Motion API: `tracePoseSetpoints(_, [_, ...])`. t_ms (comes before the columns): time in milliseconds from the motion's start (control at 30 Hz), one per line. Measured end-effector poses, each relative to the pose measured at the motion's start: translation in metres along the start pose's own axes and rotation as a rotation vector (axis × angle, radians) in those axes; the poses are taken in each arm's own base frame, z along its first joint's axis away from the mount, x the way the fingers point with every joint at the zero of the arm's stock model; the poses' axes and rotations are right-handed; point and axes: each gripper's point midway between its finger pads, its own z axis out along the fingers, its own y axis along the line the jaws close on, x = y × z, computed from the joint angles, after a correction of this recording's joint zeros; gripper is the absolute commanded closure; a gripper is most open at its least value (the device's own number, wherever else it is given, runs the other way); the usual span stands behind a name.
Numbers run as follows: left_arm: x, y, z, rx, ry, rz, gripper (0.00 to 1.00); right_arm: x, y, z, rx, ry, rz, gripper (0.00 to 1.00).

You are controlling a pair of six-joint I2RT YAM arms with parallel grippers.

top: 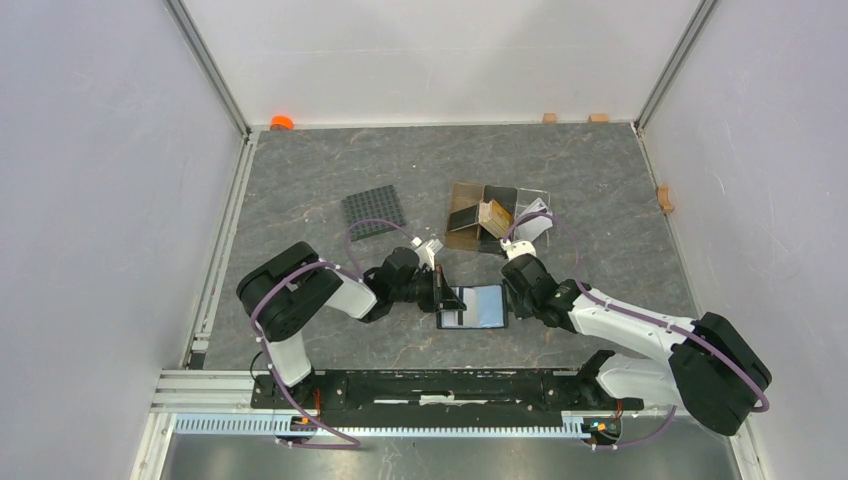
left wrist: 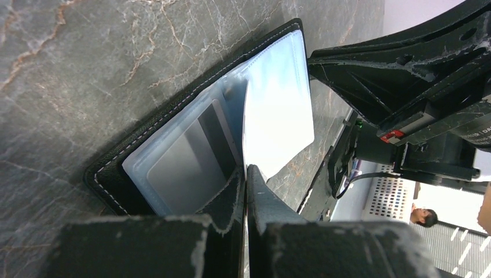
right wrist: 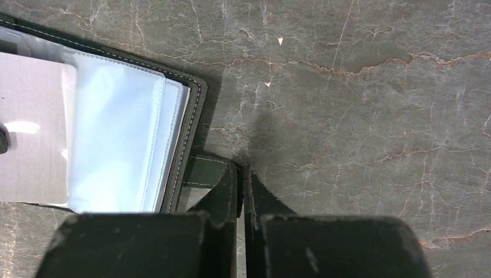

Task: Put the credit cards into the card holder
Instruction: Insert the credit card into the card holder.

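The card holder (top: 480,306) lies open on the table, black outside and pale blue-grey inside. My left gripper (top: 441,291) is shut on a whitish credit card (left wrist: 278,98), held edge-up over the holder's sleeves (left wrist: 173,168). Another card with a dark stripe (left wrist: 200,145) sits in a sleeve on the left page. My right gripper (top: 513,290) is shut on the holder's strap tab (right wrist: 209,171) at its right edge. The holder (right wrist: 121,133) and a whitish card (right wrist: 32,127) also show in the right wrist view. More cards, tan (top: 494,213) and whitish (top: 535,222), lie farther back.
A brown translucent compartment box (top: 466,217) and a clear tray (top: 532,200) stand behind the holder. A black gridded mat (top: 374,211) lies back left. An orange object (top: 282,122) and small wooden blocks (top: 549,118) sit by the back wall.
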Motion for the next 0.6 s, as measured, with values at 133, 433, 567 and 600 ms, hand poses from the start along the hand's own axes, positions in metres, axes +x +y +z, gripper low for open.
tracePoseSetpoints(133, [-0.0006, 0.0007, -0.0023, -0.012, 0.007, 0.021, 0.98, 0.0001, -0.0001, 0.0000, 0.000, 0.000, 0.000, 1.00])
tracePoseSetpoints(433, [-0.0020, 0.0019, -0.0046, -0.033, 0.034, 0.061, 0.98, 0.0002, -0.0001, -0.0001, 0.002, 0.000, 0.007, 1.00])
tracePoseSetpoints(567, [-0.0033, 0.0039, -0.0064, -0.034, 0.047, 0.065, 0.98, 0.0001, 0.0003, -0.0002, 0.000, 0.001, 0.008, 1.00])
tracePoseSetpoints(600, [-0.0032, 0.0041, -0.0067, -0.034, 0.051, 0.068, 0.98, 0.0003, 0.0004, -0.0002, 0.000, 0.001, 0.009, 1.00])
